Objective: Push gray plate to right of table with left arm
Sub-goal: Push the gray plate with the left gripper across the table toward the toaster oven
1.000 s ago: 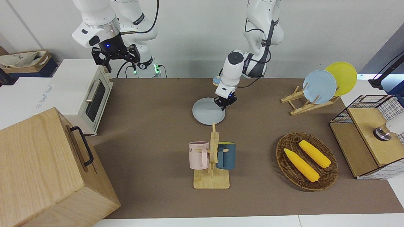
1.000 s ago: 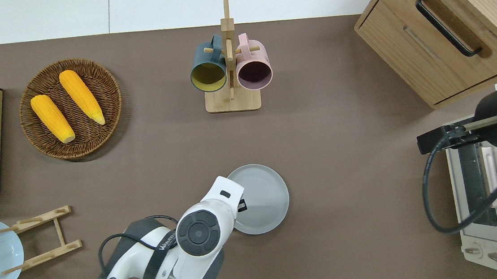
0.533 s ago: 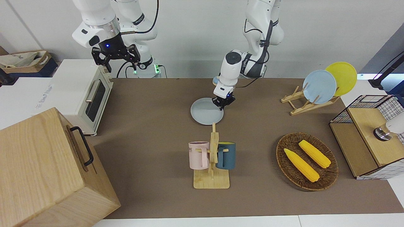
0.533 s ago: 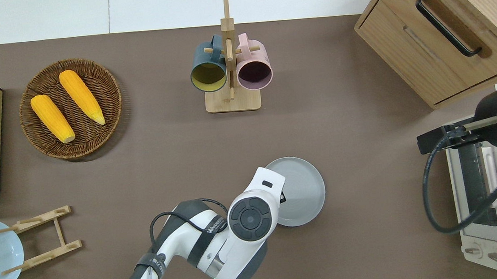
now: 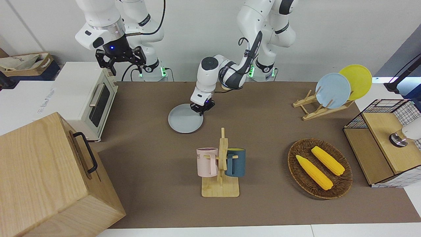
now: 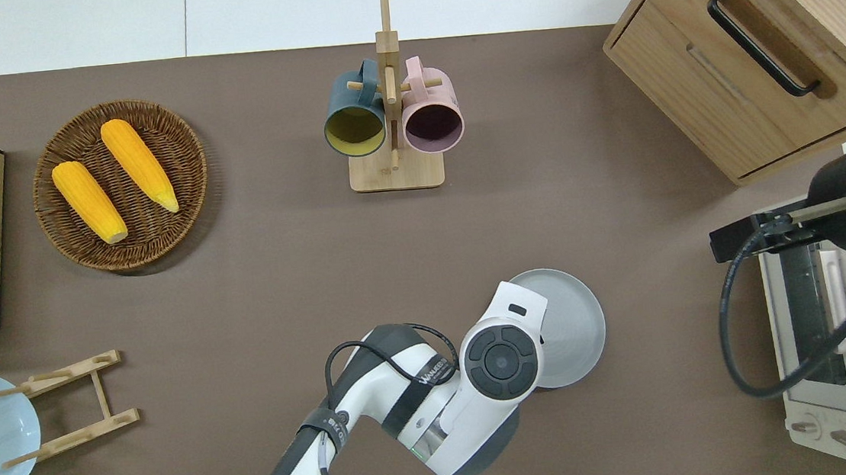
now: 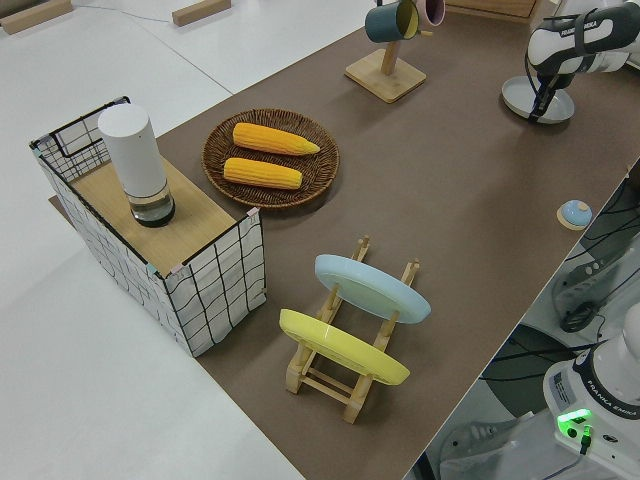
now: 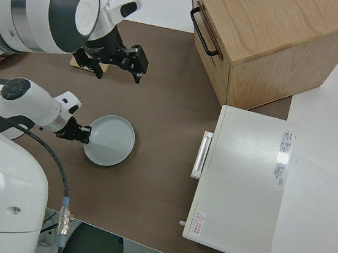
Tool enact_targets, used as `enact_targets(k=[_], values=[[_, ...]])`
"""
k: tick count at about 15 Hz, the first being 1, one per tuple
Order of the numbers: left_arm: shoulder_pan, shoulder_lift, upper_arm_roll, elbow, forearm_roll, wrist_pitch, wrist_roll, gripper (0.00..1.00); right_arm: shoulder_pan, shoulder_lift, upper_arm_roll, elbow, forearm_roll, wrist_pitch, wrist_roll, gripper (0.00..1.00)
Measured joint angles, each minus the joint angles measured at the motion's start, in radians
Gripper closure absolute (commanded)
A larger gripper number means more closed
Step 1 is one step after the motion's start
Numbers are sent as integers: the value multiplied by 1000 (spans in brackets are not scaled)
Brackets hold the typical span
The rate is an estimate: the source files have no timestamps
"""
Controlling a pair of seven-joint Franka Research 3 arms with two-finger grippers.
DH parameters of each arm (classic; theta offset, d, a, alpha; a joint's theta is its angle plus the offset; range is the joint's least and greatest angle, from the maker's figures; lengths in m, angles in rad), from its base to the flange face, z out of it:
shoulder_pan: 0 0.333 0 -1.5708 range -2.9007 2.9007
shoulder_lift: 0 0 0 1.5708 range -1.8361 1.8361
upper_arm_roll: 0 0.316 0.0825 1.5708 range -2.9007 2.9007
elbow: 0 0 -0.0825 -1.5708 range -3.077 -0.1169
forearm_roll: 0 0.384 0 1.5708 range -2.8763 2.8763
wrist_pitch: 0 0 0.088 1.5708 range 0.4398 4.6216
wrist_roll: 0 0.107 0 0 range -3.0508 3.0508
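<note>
A pale gray-blue plate [image 5: 185, 122] lies on the plain brown surface [image 5: 263, 128]. The mugs are pink [image 5: 207, 161] and dark teal [image 5: 236, 162]; yellow corn cobs [image 5: 314, 172] fill a dark brown woven basket [image 5: 342, 189].

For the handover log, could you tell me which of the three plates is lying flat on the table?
The gray plate lies flat on the table, at the left gripper. The light-blue plate and yellow plate stand on edge in the wooden rack.

Three plates [image 5: 185, 122], two mugs [image 5: 207, 162], two corn cobs [image 5: 314, 171].
</note>
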Motion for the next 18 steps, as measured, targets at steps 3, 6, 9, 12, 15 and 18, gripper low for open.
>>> enact_targets(k=[3,6,9,12,15,18], values=[[-24,15,0,19,0,0,-20,1000,0,0,0,0,0,0,0,17],[-37,35,-1,52,0,-1,-43,999,0,0,0,0,0,0,0,17],[-41,49,-1,73,0,-2,-50,745,0,0,0,0,0,0,0,17],[-41,51,-1,81,0,-2,-50,204,0,0,0,0,0,0,0,17],[-40,51,8,89,1,-3,-50,11,0,0,0,0,0,0,0,17],[-34,41,22,105,4,-29,-47,11,0,0,0,0,0,0,0,17]])
